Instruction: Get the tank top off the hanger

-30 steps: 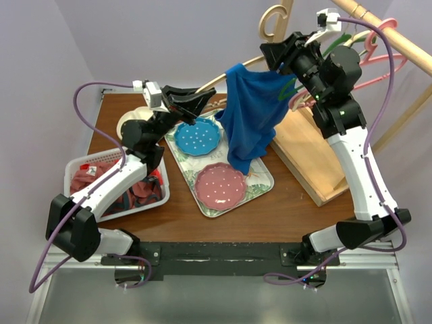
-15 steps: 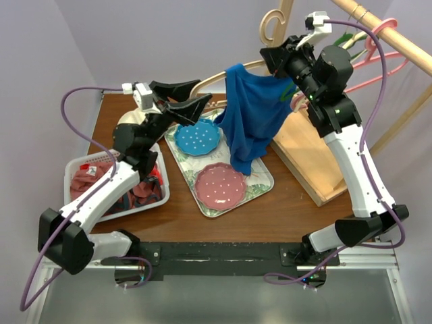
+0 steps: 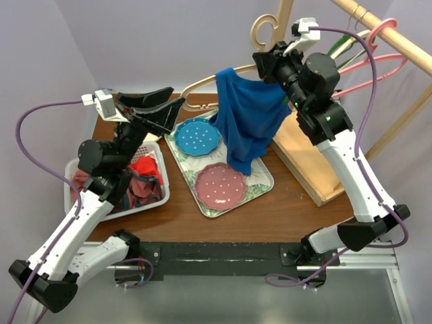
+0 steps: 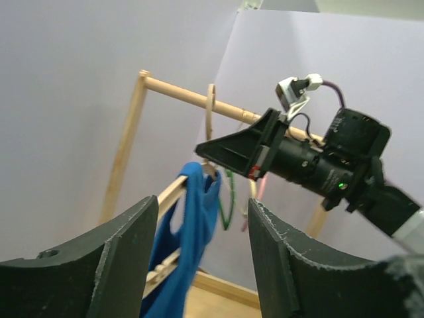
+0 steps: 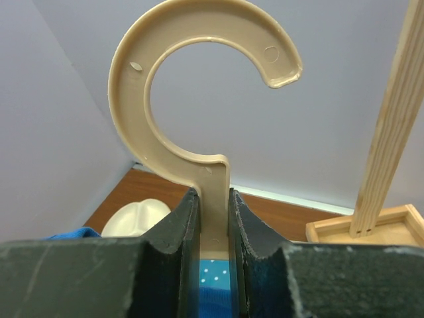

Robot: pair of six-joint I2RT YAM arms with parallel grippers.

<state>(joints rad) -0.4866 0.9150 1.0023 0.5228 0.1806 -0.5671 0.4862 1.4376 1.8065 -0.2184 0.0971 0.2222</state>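
R pincer [image 3: 262,62]: clenched on the neck of a beige plastic hanger [image 3: 204,84], just under its hook. R wrist view: both pads [image 5: 171,246] pressed flat to the stem, hook standing upright straight above the jaws. Hanger is held up in the air, apart from the wooden rail [image 3: 385,32], which runs behind this pincer & off to its R.

Task item, blue tank top [image 3: 246,125]: on the hanger. It's bunched over the hanger's shoulder right beside R pincer, w/ the rest hanging down below that pincer. Low end dangles over a floral tray [image 3: 262,183], btwn a blue dotted plate [image 3: 198,137] & the wooden rack base [image 3: 304,155]. Touching the tray or not: can't tell. Pink dotted plate [image 3: 219,183] sits on the same tray, near the cloth's low end.

One hanger arm is bare, sticking out of the cloth away from R pincer, toward L pincer [image 3: 162,106].

L pincer: released, jaws wide apart, nothing btwn them. Raised well above the brown table [image 3: 270,212], pointed at R pincer. Tip of the bare hanger arm lies just beside its fingertips; contact can't be told. L wrist view: tank top straight ahead, framed btwn the two dark fingers [image 4: 126,258], R pincer beyond it, higher & to the R.

White plastic basket [image 3: 73,165] of red/dark clothes: low, below L pincer.
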